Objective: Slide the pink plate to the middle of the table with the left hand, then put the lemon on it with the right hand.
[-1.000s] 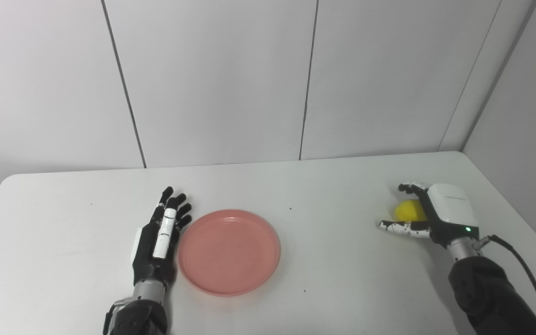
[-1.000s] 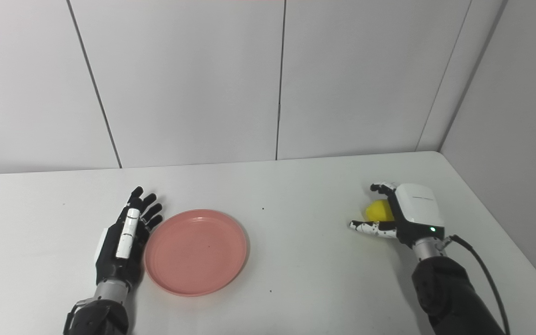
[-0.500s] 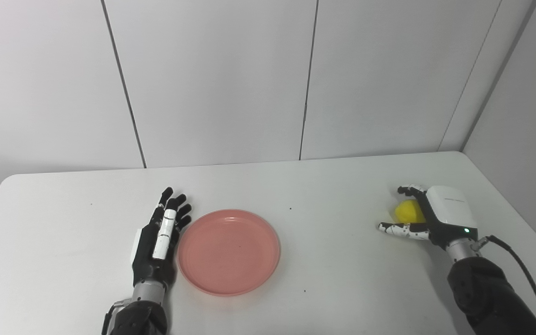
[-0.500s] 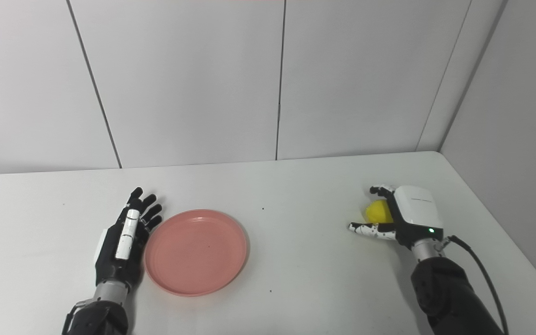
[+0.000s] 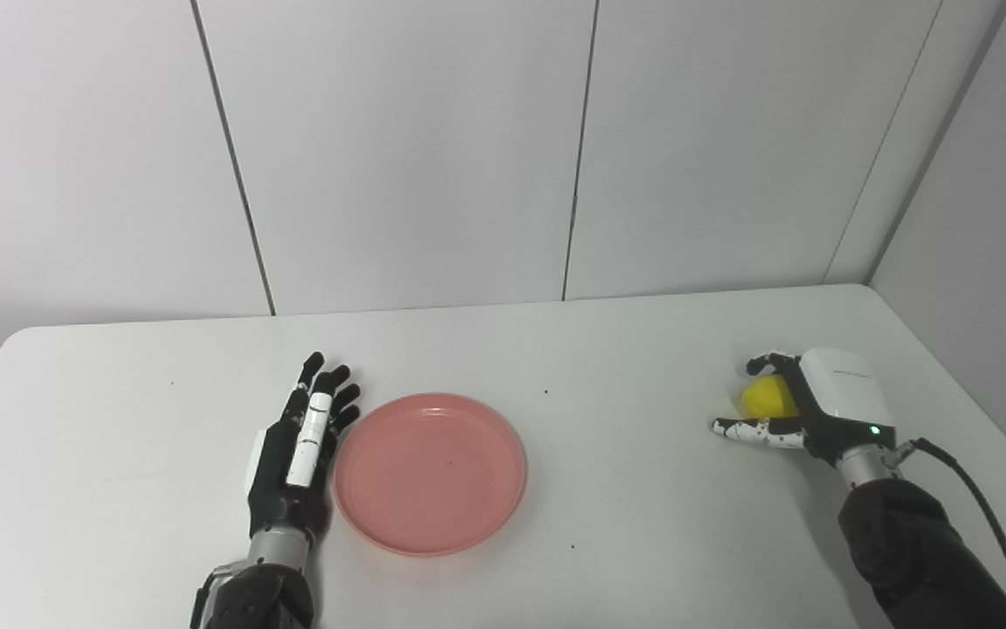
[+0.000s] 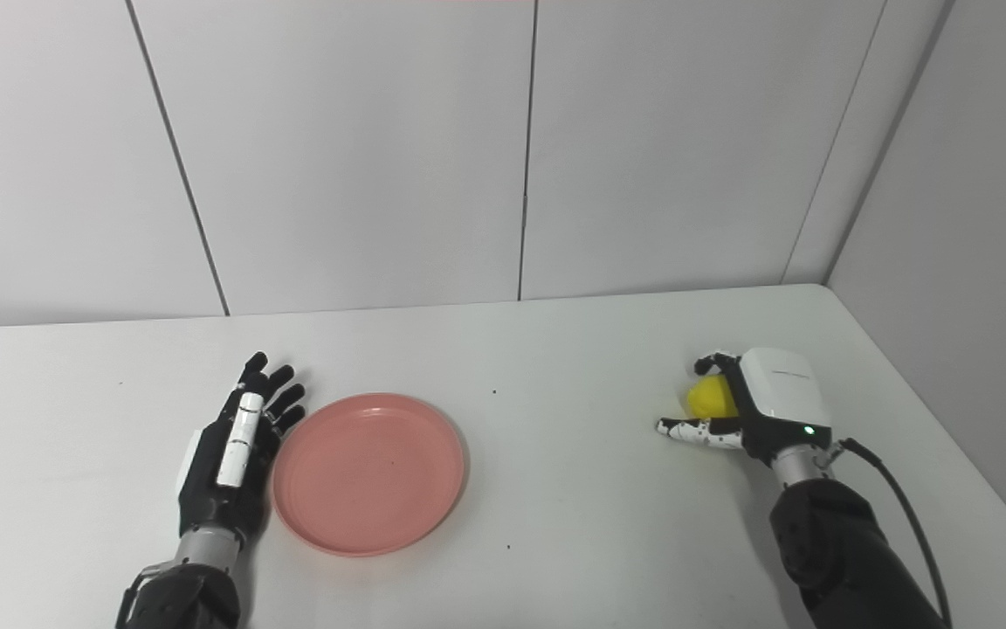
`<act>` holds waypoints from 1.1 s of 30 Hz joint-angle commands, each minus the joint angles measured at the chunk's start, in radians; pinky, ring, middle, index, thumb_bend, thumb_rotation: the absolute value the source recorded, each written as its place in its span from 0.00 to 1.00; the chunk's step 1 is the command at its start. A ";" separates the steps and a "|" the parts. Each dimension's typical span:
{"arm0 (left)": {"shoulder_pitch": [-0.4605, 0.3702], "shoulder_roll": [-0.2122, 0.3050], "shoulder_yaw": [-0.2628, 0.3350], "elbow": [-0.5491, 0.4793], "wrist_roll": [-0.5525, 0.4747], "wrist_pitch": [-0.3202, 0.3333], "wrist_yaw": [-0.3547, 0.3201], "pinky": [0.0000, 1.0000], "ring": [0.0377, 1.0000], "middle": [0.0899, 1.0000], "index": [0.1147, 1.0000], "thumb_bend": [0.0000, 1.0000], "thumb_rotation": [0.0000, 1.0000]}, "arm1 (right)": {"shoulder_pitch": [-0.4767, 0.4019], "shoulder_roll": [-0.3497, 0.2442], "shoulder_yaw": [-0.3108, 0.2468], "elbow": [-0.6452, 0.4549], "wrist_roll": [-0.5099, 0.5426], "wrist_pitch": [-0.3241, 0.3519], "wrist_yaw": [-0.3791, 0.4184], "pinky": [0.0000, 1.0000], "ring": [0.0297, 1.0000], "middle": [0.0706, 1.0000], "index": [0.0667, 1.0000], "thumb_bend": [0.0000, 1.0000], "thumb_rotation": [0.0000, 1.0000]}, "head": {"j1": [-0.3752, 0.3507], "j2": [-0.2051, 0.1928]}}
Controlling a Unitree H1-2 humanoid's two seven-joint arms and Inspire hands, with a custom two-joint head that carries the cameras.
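Yellow lemon (image 5: 770, 398) cupped inside right hand (image 5: 817, 406), on table (image 5: 625, 349)

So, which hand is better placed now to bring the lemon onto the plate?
The right hand. Its fingers already curl around the lemon at the right side of the table. The left hand lies flat and open beside the plate's left rim, far from the lemon.

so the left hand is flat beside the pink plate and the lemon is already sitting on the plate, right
Not quite. The left hand does lie flat beside the pink plate, but the plate holds nothing. The lemon is far off on the right side of the table, with the right hand curled around it. The left eye view shows this.
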 commanded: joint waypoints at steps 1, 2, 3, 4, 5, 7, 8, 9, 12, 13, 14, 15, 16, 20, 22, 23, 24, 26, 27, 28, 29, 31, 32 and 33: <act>0.037 -0.003 0.003 0.030 -0.007 0.075 0.016 0.86 0.85 0.87 0.92 0.69 0.72 | -0.022 -0.013 0.005 0.024 0.004 0.001 -0.019 0.34 0.39 0.43 0.48 0.91 0.55 | 0.001 0.000; 0.036 -0.002 0.004 0.030 -0.008 0.075 0.015 0.86 0.85 0.87 0.92 0.69 0.72 | -0.024 -0.013 0.009 0.034 0.003 0.005 -0.024 0.32 0.36 0.40 0.44 0.89 0.55 | 0.001 0.000; 0.036 0.000 0.002 0.030 -0.005 0.075 0.014 0.86 0.85 0.87 0.93 0.69 0.72 | -0.031 -0.010 0.015 0.054 -0.003 0.007 -0.041 0.30 0.34 0.38 0.41 0.88 0.55 | 0.001 0.000; 0.036 0.002 0.000 0.030 -0.002 0.075 0.013 0.85 0.85 0.87 0.93 0.70 0.73 | -0.035 -0.008 0.019 0.069 -0.006 0.008 -0.055 0.25 0.27 0.31 0.33 0.83 0.53 | 0.001 0.000; 0.035 0.003 0.000 0.030 0.000 0.074 0.015 0.85 0.84 0.87 0.92 0.70 0.73 | -0.041 -0.008 0.027 0.087 -0.012 0.006 -0.073 0.20 0.22 0.25 0.26 0.79 0.52 | 0.001 0.001; 0.034 0.003 0.000 0.029 0.000 0.074 0.014 0.85 0.84 0.87 0.92 0.70 0.73 | -0.047 -0.010 0.039 0.104 -0.017 0.008 -0.092 0.18 0.20 0.23 0.23 0.77 0.52 | 0.001 0.002; 0.034 0.003 0.000 0.028 -0.001 0.075 0.013 0.85 0.85 0.87 0.92 0.70 0.73 | -0.048 -0.012 0.043 0.107 -0.016 0.010 -0.097 0.16 0.19 0.22 0.22 0.73 0.52 | 0.001 0.002; 0.035 0.003 -0.001 0.026 -0.001 0.077 0.013 0.85 0.85 0.88 0.92 0.70 0.73 | -0.048 -0.014 0.048 0.106 -0.017 0.017 -0.094 0.16 0.18 0.21 0.22 0.71 0.52 | 0.001 0.003; 0.037 -0.001 0.001 0.024 -0.005 0.077 0.013 0.85 0.84 0.87 0.92 0.70 0.73 | -0.045 -0.019 0.056 0.098 -0.020 0.026 -0.092 0.20 0.23 0.27 0.32 0.65 0.55 | 0.000 0.005; 0.037 -0.002 0.002 0.025 -0.006 0.078 0.015 0.85 0.84 0.86 0.92 0.70 0.72 | -0.042 -0.019 0.054 0.095 -0.014 0.029 -0.088 0.21 0.25 0.29 0.35 0.63 0.54 | 0.000 0.006; 0.037 -0.003 0.003 0.025 -0.006 0.079 0.016 0.85 0.84 0.86 0.92 0.70 0.72 | -0.040 -0.018 0.053 0.092 -0.010 0.032 -0.085 0.23 0.27 0.32 0.38 0.61 0.54 | 0.000 0.006; 0.037 -0.004 0.004 0.025 -0.007 0.079 0.017 0.85 0.84 0.86 0.92 0.70 0.72 | -0.036 -0.016 0.048 0.088 -0.002 0.032 -0.086 0.23 0.27 0.32 0.38 0.61 0.54 | 0.001 0.007; 0.038 -0.005 0.005 0.025 -0.007 0.079 0.017 0.84 0.84 0.86 0.92 0.70 0.72 | -0.033 -0.014 0.045 0.085 0.003 0.031 -0.088 0.24 0.29 0.34 0.41 0.59 0.51 | 0.001 0.007; 0.039 -0.005 0.004 0.025 -0.006 0.079 0.016 0.84 0.84 0.87 0.92 0.69 0.72 | -0.028 -0.010 0.041 0.096 0.024 0.031 -0.086 0.24 0.28 0.33 0.40 0.58 0.48 | 0.003 0.007; 0.039 -0.004 0.005 0.026 -0.008 0.077 0.014 0.85 0.84 0.87 0.92 0.69 0.72 | -0.028 -0.010 0.042 0.091 0.034 0.041 -0.070 0.24 0.29 0.34 0.41 0.57 0.49 | 0.001 0.007; 0.039 -0.004 0.005 0.027 -0.009 0.077 0.013 0.85 0.84 0.87 0.92 0.69 0.72 | -0.028 -0.010 0.042 0.088 0.036 0.045 -0.066 0.24 0.28 0.33 0.40 0.58 0.51 | 0.001 0.007; 0.039 -0.003 0.005 0.027 -0.010 0.076 0.012 0.85 0.84 0.87 0.92 0.69 0.72 | -0.030 -0.011 0.044 0.092 0.037 0.039 -0.071 0.24 0.28 0.33 0.40 0.58 0.51 | 0.000 0.006; 0.039 -0.003 0.006 0.027 -0.011 0.076 0.013 0.85 0.85 0.87 0.92 0.69 0.72 | -0.032 -0.012 0.046 0.094 0.035 0.032 -0.084 0.25 0.29 0.34 0.39 0.58 0.50 | 0.000 0.005; 0.038 -0.004 0.006 0.026 -0.011 0.076 0.014 0.85 0.84 0.87 0.92 0.69 0.71 | -0.033 -0.011 0.046 0.092 0.034 0.033 -0.088 0.25 0.30 0.34 0.39 0.59 0.50 | 0.000 0.005; 0.038 -0.004 0.006 0.026 -0.011 0.076 0.014 0.85 0.84 0.87 0.92 0.68 0.71 | -0.033 -0.011 0.044 0.085 0.037 0.034 -0.083 0.25 0.30 0.34 0.40 0.59 0.50 | 0.000 0.005; 0.038 -0.004 0.005 0.026 -0.010 0.076 0.013 0.85 0.84 0.87 0.92 0.68 0.72 | -0.033 -0.011 0.043 0.079 0.040 0.034 -0.079 0.24 0.28 0.32 0.38 0.58 0.51 | 0.000 0.005; 0.038 -0.004 0.002 0.028 -0.006 0.073 0.014 0.85 0.84 0.87 0.92 0.69 0.72 | -0.036 -0.014 0.040 0.069 0.052 0.024 -0.070 0.19 0.22 0.26 0.31 0.58 0.52 | 0.000 0.005; 0.039 -0.004 0.001 0.029 -0.004 0.072 0.014 0.85 0.84 0.87 0.92 0.69 0.72 | -0.037 -0.015 0.039 0.058 0.056 0.023 -0.067 0.17 0.20 0.24 0.29 0.58 0.53 | 0.000 0.005; 0.039 -0.004 0.002 0.029 -0.005 0.072 0.014 0.85 0.84 0.87 0.92 0.69 0.72 | -0.038 -0.016 0.039 0.050 0.058 0.024 -0.064 0.17 0.20 0.24 0.29 0.58 0.53 | 0.000 0.005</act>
